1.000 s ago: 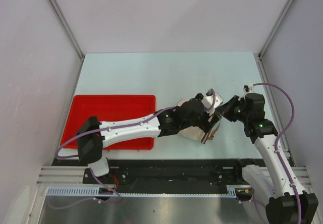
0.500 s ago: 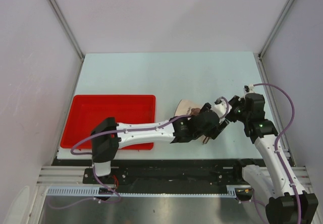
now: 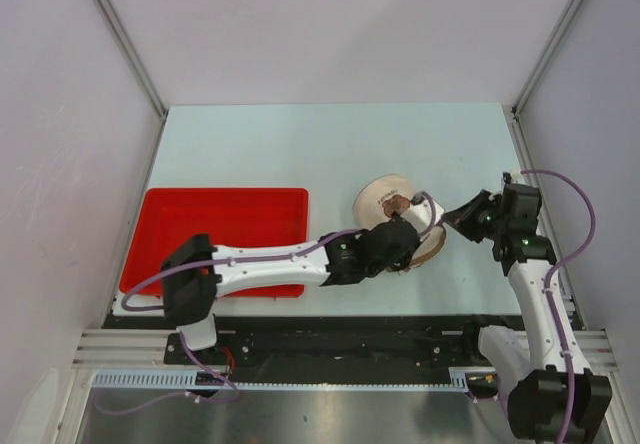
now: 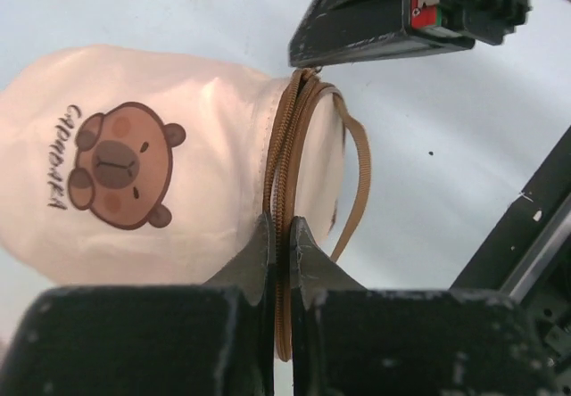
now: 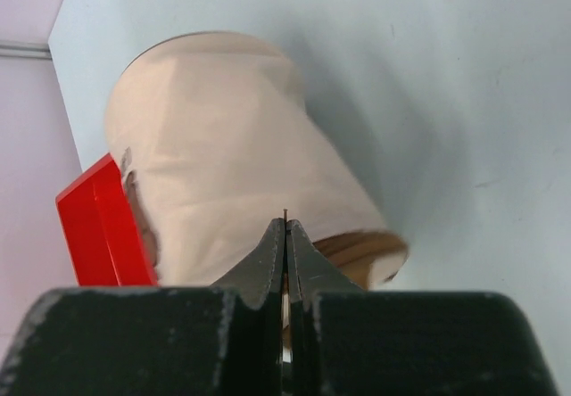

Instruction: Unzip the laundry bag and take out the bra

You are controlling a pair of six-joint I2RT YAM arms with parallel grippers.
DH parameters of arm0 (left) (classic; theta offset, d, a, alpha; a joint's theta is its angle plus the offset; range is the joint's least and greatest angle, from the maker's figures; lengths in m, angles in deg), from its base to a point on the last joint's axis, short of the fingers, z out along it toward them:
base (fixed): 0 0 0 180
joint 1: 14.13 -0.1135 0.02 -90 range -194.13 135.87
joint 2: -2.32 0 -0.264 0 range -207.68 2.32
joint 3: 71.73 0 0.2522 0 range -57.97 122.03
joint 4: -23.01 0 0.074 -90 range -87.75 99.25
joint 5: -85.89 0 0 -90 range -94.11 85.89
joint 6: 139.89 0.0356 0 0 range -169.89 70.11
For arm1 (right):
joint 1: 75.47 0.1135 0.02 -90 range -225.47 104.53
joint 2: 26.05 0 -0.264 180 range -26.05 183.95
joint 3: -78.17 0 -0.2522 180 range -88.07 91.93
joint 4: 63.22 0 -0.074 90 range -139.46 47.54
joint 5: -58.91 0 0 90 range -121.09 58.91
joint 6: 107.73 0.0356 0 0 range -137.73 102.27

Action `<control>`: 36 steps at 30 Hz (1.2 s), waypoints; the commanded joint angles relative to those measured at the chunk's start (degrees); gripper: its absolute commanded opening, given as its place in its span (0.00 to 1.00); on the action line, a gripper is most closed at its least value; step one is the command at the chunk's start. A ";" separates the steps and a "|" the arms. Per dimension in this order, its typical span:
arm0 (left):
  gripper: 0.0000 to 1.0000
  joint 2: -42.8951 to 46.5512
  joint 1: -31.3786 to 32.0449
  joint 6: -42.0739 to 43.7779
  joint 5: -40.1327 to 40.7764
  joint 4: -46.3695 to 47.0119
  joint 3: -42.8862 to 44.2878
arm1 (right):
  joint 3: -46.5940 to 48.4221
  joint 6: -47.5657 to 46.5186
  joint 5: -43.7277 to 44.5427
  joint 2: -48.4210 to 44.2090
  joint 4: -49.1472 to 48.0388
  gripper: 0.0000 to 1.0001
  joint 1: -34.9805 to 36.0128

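As laundry bag (image 4: 134, 146) lies sideways, left jaws pinch its zipper rim (image 4: 285, 146).

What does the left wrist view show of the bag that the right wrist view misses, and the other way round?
Left wrist only: a capybara print, the brown zipper and a loop strap. Right wrist only: the red tray at the left edge. Both: the laundry bag, with the left gripper and right gripper each closed on it.

The bag (image 4: 205, 102) carries brown lettering (image 4: 59, 157), seemingly "CAPYBARA", beside a cartoon animal face (image 4: 116, 164); nothing else readable.
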 commanded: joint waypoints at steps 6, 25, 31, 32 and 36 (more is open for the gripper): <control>0.00 18.57 -4.05 0.01 3.91 11.29 -10.51 | -5.70 0.58 -4.01 8.06 -10.67 0.00 -4.08; 1.00 21.93 -4.59 -0.72 -2.14 11.15 -19.23 | -0.89 3.31 -1.39 3.06 -11.03 0.00 4.70; 0.99 18.42 -4.50 2.47 -6.61 5.16 -9.92 | 1.93 3.57 2.93 1.83 -9.44 0.00 10.77; 0.98 17.72 -4.41 2.47 -7.15 3.06 -8.86 | 2.11 3.57 2.93 1.74 -9.35 0.00 11.38; 0.96 13.24 -3.80 0.19 -9.79 -0.03 -4.63 | 2.38 3.84 3.99 1.57 -9.09 0.00 12.44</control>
